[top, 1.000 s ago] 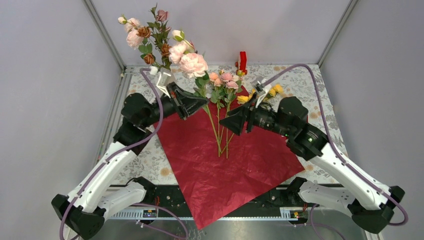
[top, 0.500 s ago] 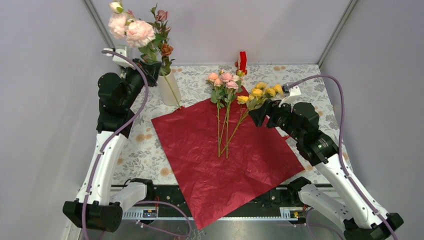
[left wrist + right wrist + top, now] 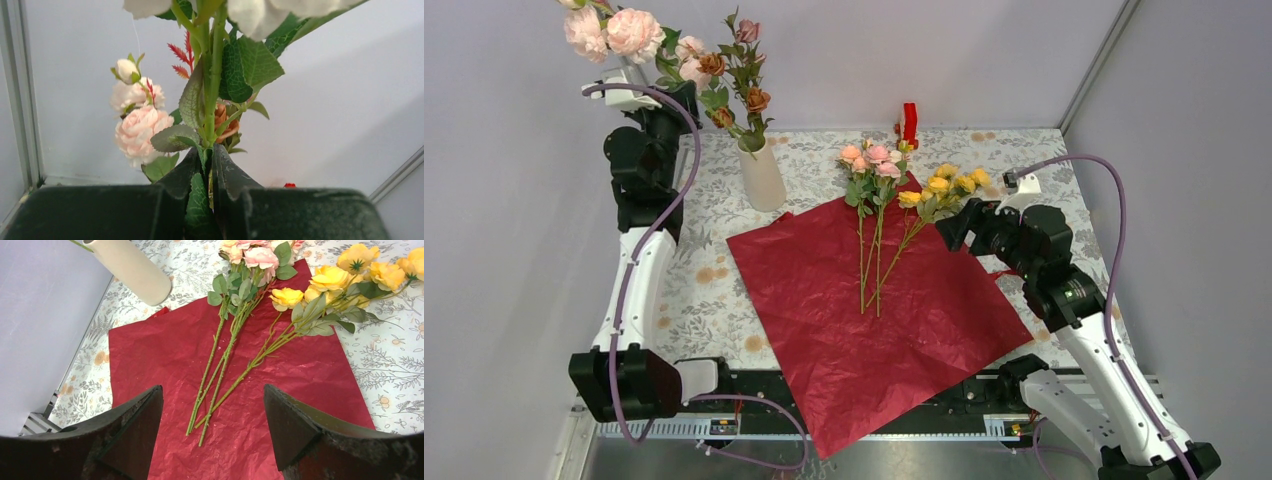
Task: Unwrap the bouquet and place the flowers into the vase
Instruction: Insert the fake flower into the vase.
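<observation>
Cropped at the top of the overhead view, and again in the wrist view, are the big pink blooms (image 3: pixel 629 30) of the stem (image 3: pixel 212 100) raised at 10 o'clock. Overhead, the spot where the left jaws meet that stem is hidden behind the left arm (image 3: pixel 639 270). The close view settles it: the left jaws are clenched on the green stem, with leaves squeezed between them. The stem stands upright, blooms up, above and left of the vase (image 3: pixel 761 178).

The vase stands upright on the counter (image 3: pixel 714 290) at 11 o'clock, just off the far-left corner of the red paper (image 3: pixel 864 340). It holds brown and pink flowers (image 3: pixel 755 100).

A second ago the left arm reached high across that corner of the paper, its blooms held up. Now it is lifted against the left wall. The right arm (image 3: pixel 1074 300) has drawn back toward 3 o'clock, uncovering the yellow stems (image 3: pixel 944 185). The right jaws are spread wide and empty above the paper.

The pink stems (image 3: pixel 871 158) lie on the paper, long axis 12 to 6, blooms at 12. The yellow stems slant, blooms toward 1 and cut ends toward 7, meeting the pink ones near the cut ends.
</observation>
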